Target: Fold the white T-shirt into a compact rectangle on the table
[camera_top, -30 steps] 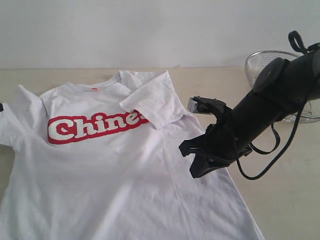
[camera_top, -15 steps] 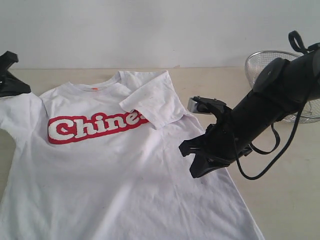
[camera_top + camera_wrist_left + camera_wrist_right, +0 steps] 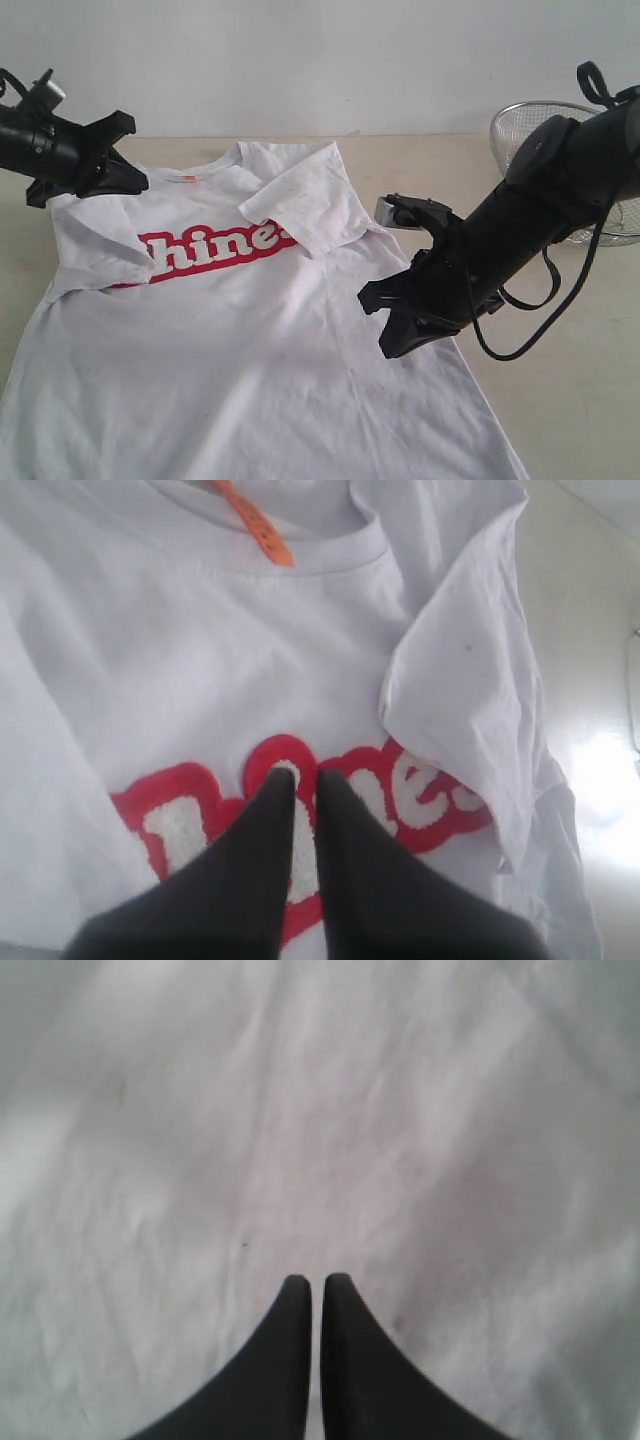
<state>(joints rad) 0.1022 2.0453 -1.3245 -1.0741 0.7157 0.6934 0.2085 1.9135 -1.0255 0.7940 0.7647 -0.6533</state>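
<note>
At the far left corner of the surface (image 3: 580, 420) we see the left pincer (image 3: 115, 165) hanging just above the shoulder of the white T-shirt (image 3: 250, 370). Its dark fingers (image 3: 262, 825) stand together with only a hairline between them. In the wrist view they point at the red lettering (image 3: 225, 247); we cannot tell whether they touch the cloth.

The shirt lies chest-up, spread over the left and middle of the surface. Its collar is toward the far edge and its hem runs out of view at the near edge. The sleeve nearest this pincer (image 3: 98, 245) is folded in over the chest and hides the start of the lettering, so that we read only "hine". An orange tag (image 3: 187, 179) shows inside the collar. The other sleeve (image 3: 300, 200) is folded in as well and covers the end of the lettering.

Further right, the right pincer (image 3: 398, 318) hangs over the shirt's right side, near its edge. Its fingers (image 3: 285, 1340) are pressed together above plain white cloth; contact we cannot judge. At the far right corner a silver wire-mesh basket (image 3: 530, 120) stands behind the right arm, apart from the shirt.
</note>
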